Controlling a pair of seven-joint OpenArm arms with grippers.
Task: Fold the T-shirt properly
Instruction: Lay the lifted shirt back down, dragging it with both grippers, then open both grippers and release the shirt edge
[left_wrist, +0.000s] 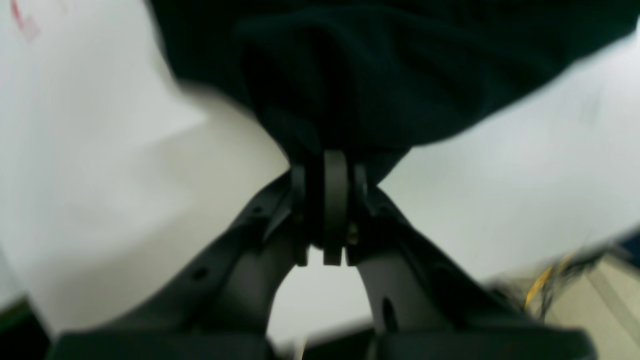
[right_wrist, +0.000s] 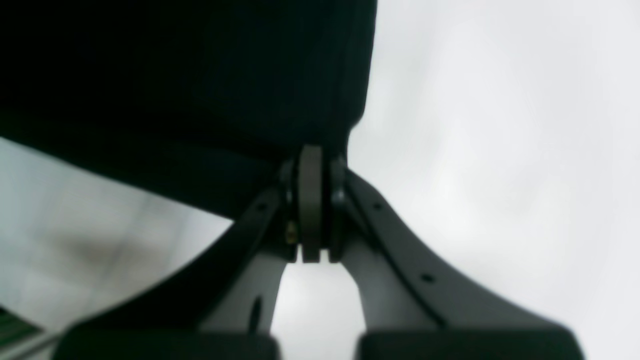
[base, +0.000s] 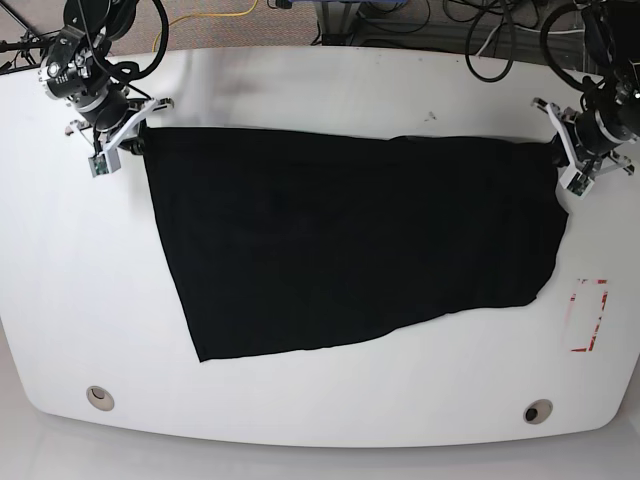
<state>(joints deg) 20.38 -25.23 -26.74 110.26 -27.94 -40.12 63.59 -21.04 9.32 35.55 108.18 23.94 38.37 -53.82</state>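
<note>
Two grippers are both pinched tight on the shirt (base: 350, 240): right gripper (base: 138, 140) at the cloth's 10 o'clock corner, left gripper (base: 562, 165) at its 2 o'clock corner. It's plain black, held up over the white table (base: 330, 395), lower edge slanting, no print showing.
</note>
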